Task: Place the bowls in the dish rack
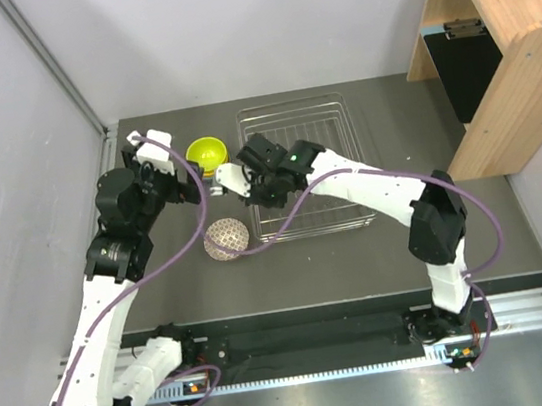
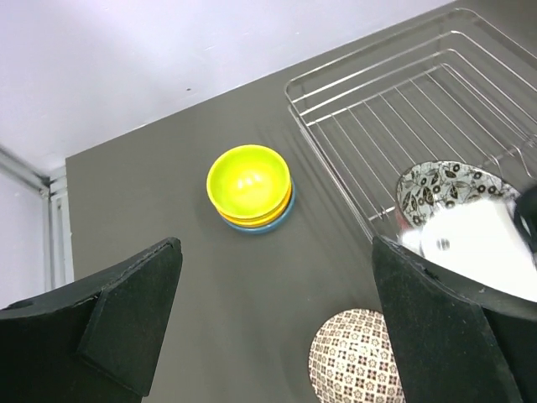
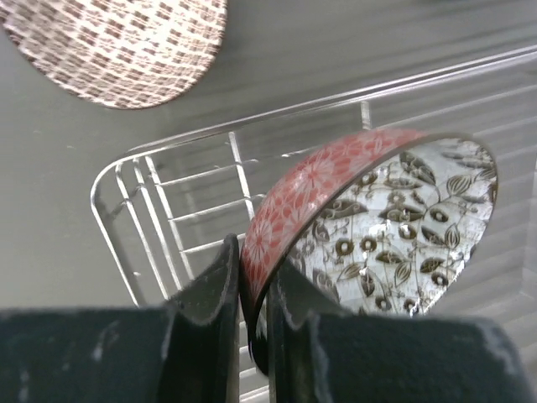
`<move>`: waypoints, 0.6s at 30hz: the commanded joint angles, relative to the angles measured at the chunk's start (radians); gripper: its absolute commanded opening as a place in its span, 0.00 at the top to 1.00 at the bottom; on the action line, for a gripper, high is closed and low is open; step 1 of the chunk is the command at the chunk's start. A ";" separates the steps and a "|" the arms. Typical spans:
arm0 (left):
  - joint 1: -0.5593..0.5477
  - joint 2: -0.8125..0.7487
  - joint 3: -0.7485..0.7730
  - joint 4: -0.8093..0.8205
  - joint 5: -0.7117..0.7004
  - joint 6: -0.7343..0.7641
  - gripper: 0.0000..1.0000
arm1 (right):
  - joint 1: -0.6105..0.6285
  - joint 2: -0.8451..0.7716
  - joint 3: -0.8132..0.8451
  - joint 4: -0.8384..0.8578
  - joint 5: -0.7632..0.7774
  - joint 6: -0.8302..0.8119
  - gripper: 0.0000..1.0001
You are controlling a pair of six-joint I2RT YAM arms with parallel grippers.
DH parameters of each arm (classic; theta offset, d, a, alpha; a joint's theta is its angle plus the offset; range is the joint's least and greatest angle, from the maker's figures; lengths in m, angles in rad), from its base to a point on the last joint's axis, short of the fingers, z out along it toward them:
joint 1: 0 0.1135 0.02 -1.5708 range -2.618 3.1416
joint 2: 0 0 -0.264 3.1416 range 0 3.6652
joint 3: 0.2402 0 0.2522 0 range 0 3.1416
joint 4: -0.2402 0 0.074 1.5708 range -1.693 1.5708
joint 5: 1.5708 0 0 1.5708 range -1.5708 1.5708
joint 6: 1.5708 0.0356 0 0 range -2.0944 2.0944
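Observation:
My right gripper (image 1: 248, 184) (image 3: 254, 252) is shut on the rim of a white bowl (image 3: 377, 227) with a pinkish-red outside and a brownish-grey leaf pattern inside. It holds the bowl tilted over the near-left corner of the wire dish rack (image 1: 326, 217) (image 3: 168, 172). This bowl also shows in the left wrist view (image 2: 449, 186). A second patterned bowl (image 1: 226, 237) (image 2: 357, 357) (image 3: 117, 46) lies upside down on the table left of the rack. A lime-yellow bowl (image 1: 207, 153) (image 2: 249, 180) is stacked on an orange and a blue one. My left gripper (image 1: 190, 182) (image 2: 277, 252) is open and empty high above the table, just left of the stack.
The rack (image 2: 336, 92) holds nothing else that I can see. A grey wall runs along the table's left and back. A wooden shelf unit (image 1: 502, 49) stands at the right back.

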 commanded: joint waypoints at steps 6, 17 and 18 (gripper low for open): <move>0.013 -0.077 -0.163 -0.184 0.230 0.153 0.01 | -0.252 -0.172 0.064 0.171 -0.578 0.322 1.00; 0.021 -0.137 -0.267 -0.185 0.274 0.177 0.01 | -0.356 -0.192 -0.100 0.453 -0.989 0.597 1.00; 0.022 -0.143 -0.276 -0.185 0.278 0.180 0.01 | -0.368 -0.188 -0.144 0.556 -1.025 0.634 1.00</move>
